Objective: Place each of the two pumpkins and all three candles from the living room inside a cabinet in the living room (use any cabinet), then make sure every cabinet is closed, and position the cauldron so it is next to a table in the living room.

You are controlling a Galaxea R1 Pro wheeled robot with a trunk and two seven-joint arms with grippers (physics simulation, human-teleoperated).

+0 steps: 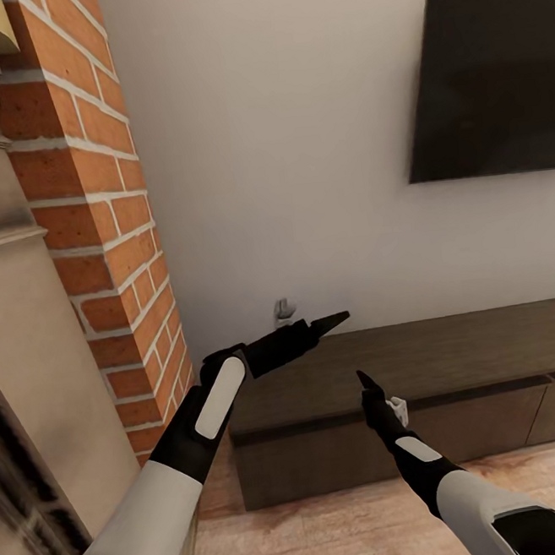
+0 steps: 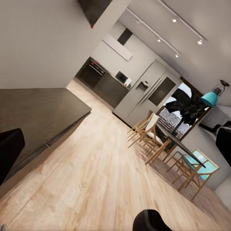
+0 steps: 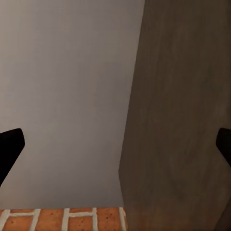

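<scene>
The long, low dark-brown cabinet (image 1: 421, 357) runs along the white wall, and its drawer fronts look shut. My left gripper (image 1: 328, 319) hovers above the cabinet's left end, pointing right along the cabinet top (image 2: 33, 110). It is open and empty (image 2: 120, 144). My right gripper (image 1: 368, 383) is a little lower, in front of the cabinet and pointing up. It is also open (image 3: 120, 139), with only the cabinet top (image 3: 183, 120) and wall between its fingers. The pumpkins, candles, cauldron and coffee table are out of view.
A brick fireplace (image 1: 96, 244) stands close on my left, a narrow gap away from the cabinet's end. A dark TV (image 1: 487, 79) hangs on the wall above the cabinet. Across open wooden floor (image 2: 96, 183) are a dining table with chairs (image 2: 168, 144) and the kitchen (image 2: 110, 82).
</scene>
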